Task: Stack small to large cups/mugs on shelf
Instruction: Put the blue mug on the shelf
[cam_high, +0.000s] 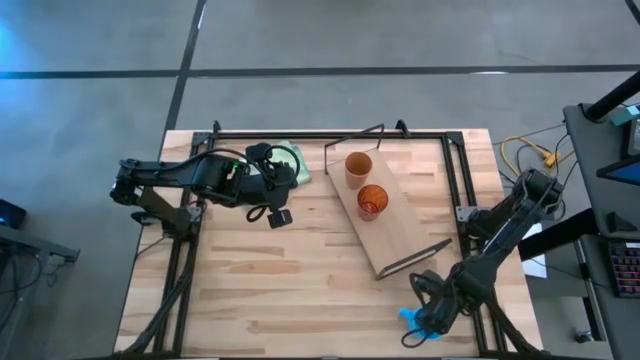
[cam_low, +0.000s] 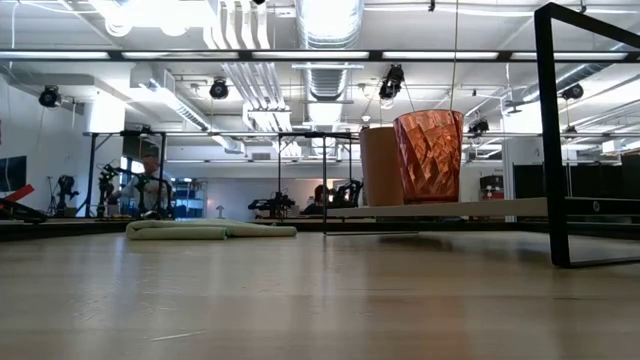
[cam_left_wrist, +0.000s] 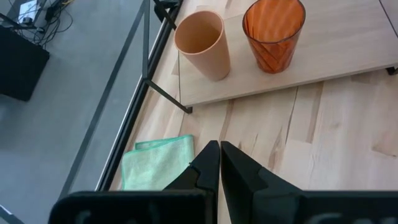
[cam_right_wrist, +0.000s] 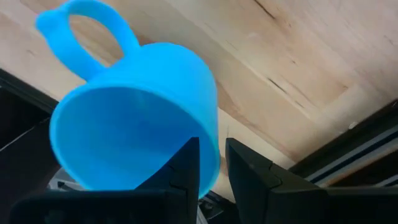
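Observation:
The shelf (cam_high: 405, 225), a light wooden board on dark wire frames, lies slantwise at the table's far right. On it stand a tan-orange cup (cam_high: 358, 168) and a translucent red-orange cup (cam_high: 371, 201), both upright and side by side; the low view shows them too, the tan one (cam_low: 378, 165) and the red one (cam_low: 430, 155). My right gripper (cam_high: 425, 318) is partly open over a bright blue mug (cam_right_wrist: 137, 118) at the table's near right edge. My left gripper (cam_left_wrist: 219, 158) is shut and empty above the table, left of the shelf. My right gripper straddles the mug's wall at the rim (cam_right_wrist: 211, 146), on the side away from the handle (cam_right_wrist: 87, 31). One finger (cam_right_wrist: 186, 171) is inside the mug and the other (cam_right_wrist: 249, 174) outside. The mug is upright, its mouth toward the wrist. Whether it rests on the table does not show.
A pale green folded cloth (cam_high: 288, 160) lies at the far edge beside my left gripper, also in the left wrist view (cam_left_wrist: 155, 165). Dark frame rails (cam_high: 455, 160) run along the table's far and right sides. Bare tabletop (cam_high: 290, 280) lies between the arms.

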